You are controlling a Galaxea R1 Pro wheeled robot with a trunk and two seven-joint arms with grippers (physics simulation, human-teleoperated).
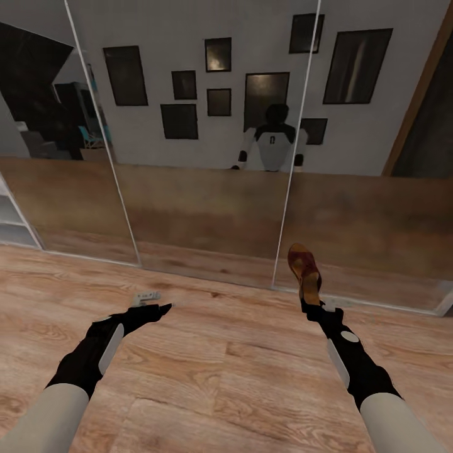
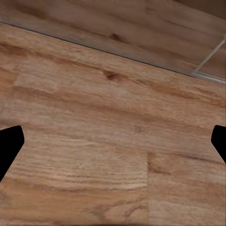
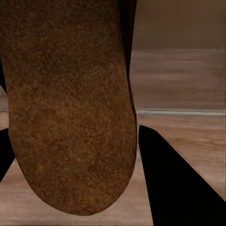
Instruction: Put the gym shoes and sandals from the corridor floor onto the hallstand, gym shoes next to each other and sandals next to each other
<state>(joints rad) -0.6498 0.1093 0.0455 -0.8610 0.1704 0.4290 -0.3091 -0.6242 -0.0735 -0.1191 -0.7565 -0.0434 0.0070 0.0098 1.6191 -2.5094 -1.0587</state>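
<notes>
My right pincer (image 1: 309, 301) grips one sandal (image 1: 304, 267), lifted off the corridor floor (image 1: 226, 365) before the mirrored wardrobe (image 1: 207, 207). My left pincer (image 1: 154, 309) hangs wide and empty. A sliver of white shelving (image 1: 11, 220) shows at the left edge, possibly the hallstand. Judging: one sandal in transit, nothing visibly placed.

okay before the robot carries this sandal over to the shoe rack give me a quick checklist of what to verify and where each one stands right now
1. Right gripper shut on the sandal: ok.
2. Sandal off the corridor floor: ok, held up in front of the mirrored doors.
3. Left gripper free for another shoe: ok, open above bare floor.
4. Hallstand in sight: cannot tell; white shelving pokes in at the head view's left edge.
5. Where the other sandal and gym shoes are: cannot tell.
</notes>
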